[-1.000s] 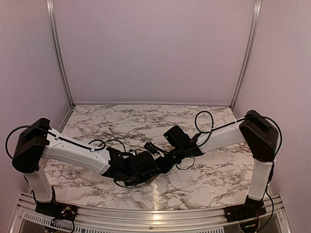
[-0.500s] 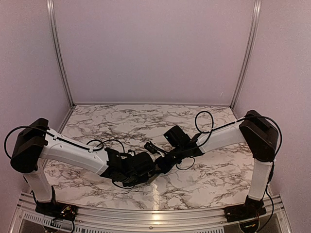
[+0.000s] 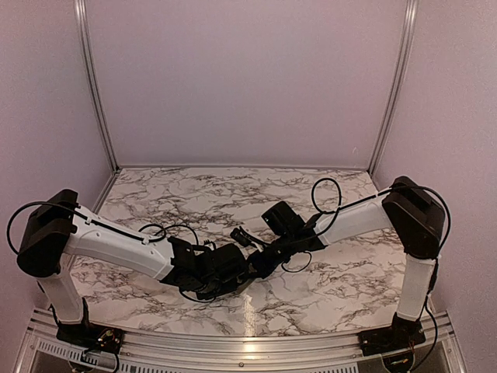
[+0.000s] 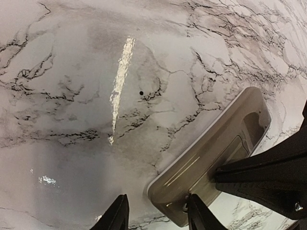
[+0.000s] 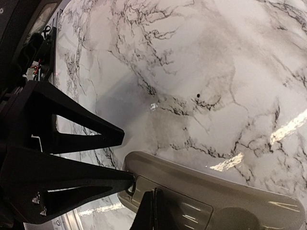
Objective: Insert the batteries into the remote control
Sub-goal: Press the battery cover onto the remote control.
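- Our left hand has slid a little.
- It is spread by the remote; our right hand, pressed together, touches it.
- We see no batteries yet.

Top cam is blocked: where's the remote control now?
Left wrist view: the remote control lies back-up on the table, front centre, one end between the left tool's fingers, the right tool over its recess.
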Tool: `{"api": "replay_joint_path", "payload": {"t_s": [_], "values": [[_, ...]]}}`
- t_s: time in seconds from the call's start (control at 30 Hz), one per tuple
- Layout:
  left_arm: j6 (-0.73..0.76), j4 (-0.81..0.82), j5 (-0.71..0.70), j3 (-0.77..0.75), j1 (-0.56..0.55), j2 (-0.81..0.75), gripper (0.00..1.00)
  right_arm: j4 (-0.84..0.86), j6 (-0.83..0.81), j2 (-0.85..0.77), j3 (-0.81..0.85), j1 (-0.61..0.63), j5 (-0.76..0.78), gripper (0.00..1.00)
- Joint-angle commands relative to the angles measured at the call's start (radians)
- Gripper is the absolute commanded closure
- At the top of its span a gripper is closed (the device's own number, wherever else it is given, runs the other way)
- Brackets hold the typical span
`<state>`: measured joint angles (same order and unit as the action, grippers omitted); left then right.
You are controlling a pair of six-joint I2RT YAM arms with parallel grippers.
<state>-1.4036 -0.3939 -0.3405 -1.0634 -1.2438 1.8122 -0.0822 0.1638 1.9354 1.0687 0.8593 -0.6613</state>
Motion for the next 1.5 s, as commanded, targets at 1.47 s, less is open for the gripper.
{"api": "replay_joint_path", "payload": {"t_s": [1.47], "values": [[-0.057,-0.011,0.041,0.01,-0.016,0.04,0.67,-0.062,-0.003,0.035,-0.022,-0.006,0.074,1.0]]}}
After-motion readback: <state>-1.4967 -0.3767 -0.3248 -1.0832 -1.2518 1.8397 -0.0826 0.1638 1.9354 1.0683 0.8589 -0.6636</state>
